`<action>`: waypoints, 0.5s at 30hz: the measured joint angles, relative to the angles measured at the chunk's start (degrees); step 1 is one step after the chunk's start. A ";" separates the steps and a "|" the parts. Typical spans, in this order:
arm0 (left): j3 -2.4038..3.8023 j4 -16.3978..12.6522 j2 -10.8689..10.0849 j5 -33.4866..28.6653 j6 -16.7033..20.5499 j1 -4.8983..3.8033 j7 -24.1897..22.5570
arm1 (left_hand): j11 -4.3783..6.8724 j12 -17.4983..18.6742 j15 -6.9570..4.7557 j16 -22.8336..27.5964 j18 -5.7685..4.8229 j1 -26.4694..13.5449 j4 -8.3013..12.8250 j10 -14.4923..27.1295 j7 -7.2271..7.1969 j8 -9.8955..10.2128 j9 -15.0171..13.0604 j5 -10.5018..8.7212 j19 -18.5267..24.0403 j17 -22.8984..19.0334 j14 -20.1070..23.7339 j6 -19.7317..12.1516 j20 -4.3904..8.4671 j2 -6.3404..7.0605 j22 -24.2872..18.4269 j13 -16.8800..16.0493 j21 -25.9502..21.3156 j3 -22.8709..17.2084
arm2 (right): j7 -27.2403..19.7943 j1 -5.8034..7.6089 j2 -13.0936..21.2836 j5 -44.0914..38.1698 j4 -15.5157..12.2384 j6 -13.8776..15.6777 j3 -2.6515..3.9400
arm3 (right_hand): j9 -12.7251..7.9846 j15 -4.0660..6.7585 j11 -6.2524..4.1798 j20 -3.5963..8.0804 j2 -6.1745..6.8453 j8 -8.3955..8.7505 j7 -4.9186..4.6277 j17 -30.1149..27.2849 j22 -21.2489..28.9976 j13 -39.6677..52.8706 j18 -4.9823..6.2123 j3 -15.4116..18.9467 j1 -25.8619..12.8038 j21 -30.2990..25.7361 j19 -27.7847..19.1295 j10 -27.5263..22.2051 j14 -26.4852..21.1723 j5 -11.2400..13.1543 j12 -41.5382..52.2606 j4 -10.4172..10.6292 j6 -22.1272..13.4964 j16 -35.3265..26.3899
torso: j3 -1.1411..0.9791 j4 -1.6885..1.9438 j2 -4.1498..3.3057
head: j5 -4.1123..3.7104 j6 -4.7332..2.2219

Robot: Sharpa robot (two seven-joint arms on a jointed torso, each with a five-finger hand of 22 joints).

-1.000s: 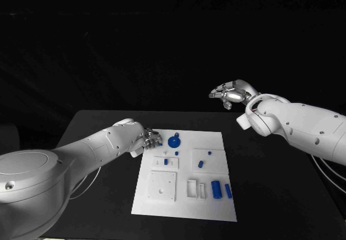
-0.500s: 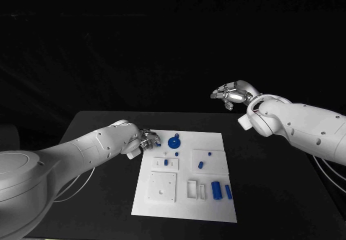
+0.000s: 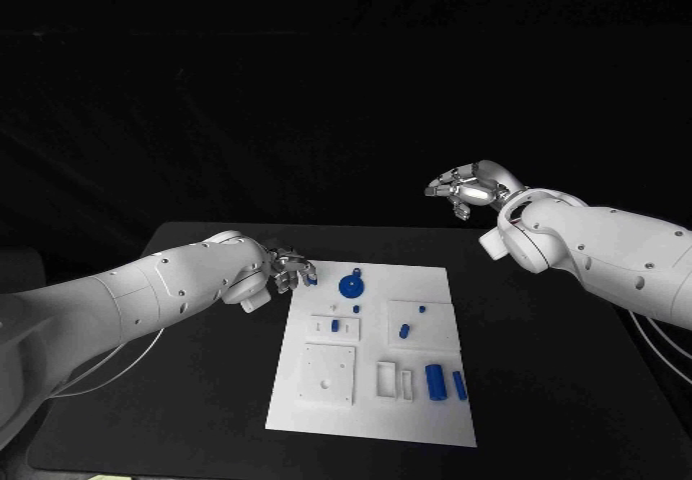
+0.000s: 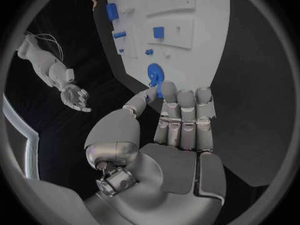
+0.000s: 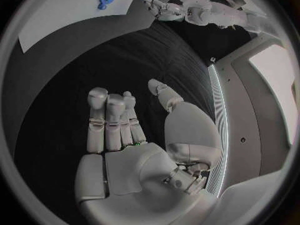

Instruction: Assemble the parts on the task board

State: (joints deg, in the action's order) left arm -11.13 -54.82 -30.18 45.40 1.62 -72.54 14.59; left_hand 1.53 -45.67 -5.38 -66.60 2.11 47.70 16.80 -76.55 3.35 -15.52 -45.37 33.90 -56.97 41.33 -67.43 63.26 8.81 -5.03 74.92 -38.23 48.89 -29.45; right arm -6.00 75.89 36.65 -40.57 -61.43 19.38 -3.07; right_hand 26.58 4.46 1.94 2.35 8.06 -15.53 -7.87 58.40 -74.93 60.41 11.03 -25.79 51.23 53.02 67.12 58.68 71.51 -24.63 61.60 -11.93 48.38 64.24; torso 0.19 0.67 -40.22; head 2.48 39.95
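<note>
We are judging the small blue part (image 4: pixel 159 90) as light, stiff and slick, best taken by its sides. Our left hand (image 3: pixel 290 270) is pinching it between thumb and fingertips at the far left corner of the task board (image 3: pixel 433 420), just beside the blue gear (image 3: pixel 349 285). Our right hand (image 3: pixel 464 187) is hovering well above the bench (image 3: pixel 188 400), fingers loosely spread, holding nothing.

Left hand (image 3: pixel 290 270) low at 11 o'clock, fingers together, pinching small blue part (image 3: pixel 313 281). Right hand (image 3: pixel 464 187) raised at 1 o'clock, fingers loosely curled, holding nothing.
</note>
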 measured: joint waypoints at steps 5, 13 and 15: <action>-0.60 -3.45 -1.23 2.43 0.61 0.02 0.93 | 0.87 -3.87 -0.68 -2.74 0.00 -0.22 0.06 -0.05 -0.38 0.00 0.00 0.01 -1.16 1.41 -0.43 0.36 0.29 0.22 0.00 -5.18 2.94 0.08 | 0.00 0.00 0.12 0.01 0.02 -0.03 0.00 | 0.00 0.00 0.00 0.00 0.00 0.00 0.01 0.00 0.00 -0.05 0.00 0.00 0.00 0.00 0.00 0.00 0.00 0.00 0.00 0.00 0.01 0.00 | -0.02 0.34 0.23 | -0.18 0.16; -2.51 -6.44 -2.01 5.71 3.25 0.45 2.90 | 1.90 -8.20 -1.09 -7.12 0.12 0.01 0.06 0.39 -0.47 -0.01 0.00 1.36 -2.56 3.32 -0.61 0.32 0.51 0.45 -0.01 -14.53 8.13 0.24 | 0.00 0.00 0.26 0.01 0.08 -0.08 0.00 | 0.00 0.00 0.00 0.00 0.00 0.00 0.02 0.00 0.01 -0.05 0.00 0.00 0.00 0.00 0.00 0.00 0.00 0.00 0.00 0.00 0.03 0.00 | -0.03 0.49 0.34 | -0.16 0.29; -2.47 -6.80 -1.93 6.25 4.28 0.78 3.22 | 1.90 -8.41 -1.11 -7.70 0.11 0.01 0.01 0.39 -0.51 -0.08 -0.01 2.04 -2.56 3.55 -0.62 0.28 0.51 0.45 -0.01 -15.63 8.81 0.31 | 0.01 0.00 0.28 0.01 0.07 -0.09 0.00 | 0.00 0.00 0.00 0.00 0.00 0.00 0.00 0.00 0.01 -0.05 0.01 0.00 0.00 0.00 0.00 0.00 0.00 0.00 0.02 0.00 0.11 0.00 | -0.07 0.49 0.34 | -0.12 0.33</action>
State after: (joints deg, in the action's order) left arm -13.61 -61.62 -32.11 51.65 5.90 -71.77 17.81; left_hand 3.43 -54.08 -6.48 -74.31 2.23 47.71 16.81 -76.16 2.84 -15.60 -45.38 35.94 -59.52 44.89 -68.06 63.54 9.32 -4.58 74.91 -53.86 57.70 -29.14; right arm -6.00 75.88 36.92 -40.56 -61.36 19.30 -3.07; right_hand 26.58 4.46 1.94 2.34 8.06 -15.53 -7.87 58.40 -74.92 60.36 11.04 -25.79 51.23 53.02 67.12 58.68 71.51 -24.63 61.62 -11.93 48.49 64.24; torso 0.12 1.16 -39.89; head 2.36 40.28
